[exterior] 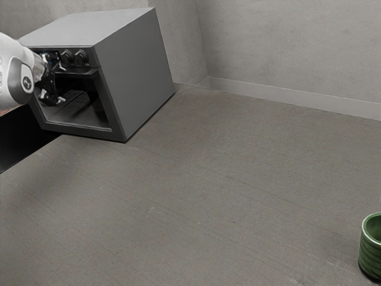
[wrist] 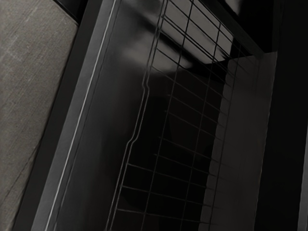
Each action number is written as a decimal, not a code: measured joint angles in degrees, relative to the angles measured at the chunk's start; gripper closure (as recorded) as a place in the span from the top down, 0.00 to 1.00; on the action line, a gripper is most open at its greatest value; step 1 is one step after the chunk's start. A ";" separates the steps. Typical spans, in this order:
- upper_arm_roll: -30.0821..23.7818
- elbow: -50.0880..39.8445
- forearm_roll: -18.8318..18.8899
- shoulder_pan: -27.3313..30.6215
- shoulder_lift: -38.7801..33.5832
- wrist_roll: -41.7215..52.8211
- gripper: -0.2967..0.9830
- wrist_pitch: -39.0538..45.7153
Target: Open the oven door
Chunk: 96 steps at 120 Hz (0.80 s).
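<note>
Oven w/ wire rack inside (green cup well apart); jaws wide, nr oven front.

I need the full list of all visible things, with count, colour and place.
oven: one, grey, exterior view's upper left
knobs: two visible, dark, oven's upper front
wire rack: one visible, dark, inside the oven
cup: one, green, exterior view's lower right
table: one, grey-brown, under oven and cup
walls: two, grey, behind the table
baseboard: one, pale grey, along the wall's foot
arm: one, white, exterior view's left edge
gripper: one, black, at the oven's front
</note>
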 joint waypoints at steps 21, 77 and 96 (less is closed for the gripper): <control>0.83 -4.37 -1.30 -0.31 -2.38 0.01 0.77 0.71; 1.56 -20.87 -1.75 -0.79 -13.88 -0.93 0.77 5.41; 1.62 -24.31 -1.65 -0.55 -16.32 -1.40 0.77 6.18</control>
